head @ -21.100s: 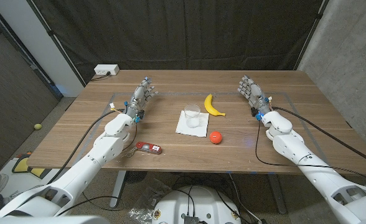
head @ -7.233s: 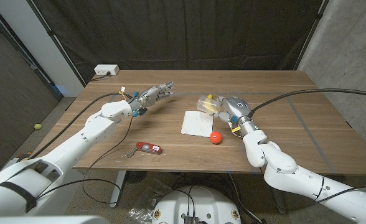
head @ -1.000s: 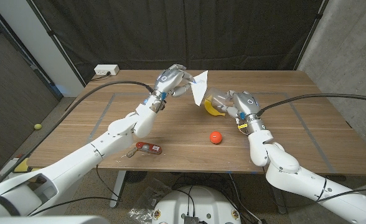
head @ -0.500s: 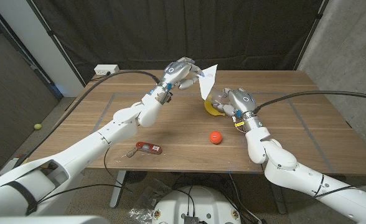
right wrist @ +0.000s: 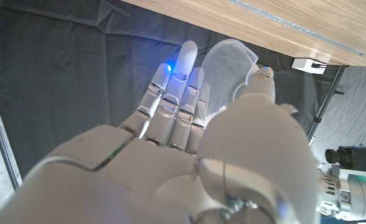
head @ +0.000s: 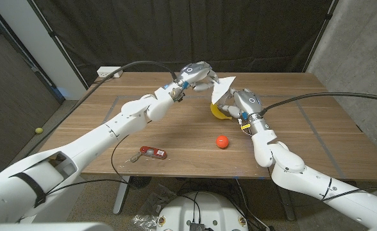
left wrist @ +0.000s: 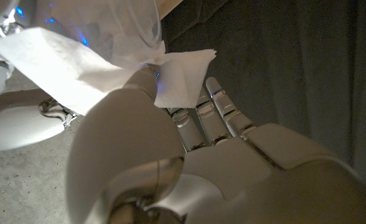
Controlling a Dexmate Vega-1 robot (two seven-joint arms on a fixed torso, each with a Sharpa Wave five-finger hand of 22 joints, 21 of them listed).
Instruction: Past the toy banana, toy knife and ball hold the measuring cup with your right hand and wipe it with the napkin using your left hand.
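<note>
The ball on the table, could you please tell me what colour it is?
The ball is orange-red, with a small white mark; the head view shows it best.

A white power strip sits at the wooden table's far left corner; black curtain behind.

The clear plastic measuring cup is held aloft at upper centre of the head view, the white napkin draped against it. The yellow toy banana lies just below.
</note>
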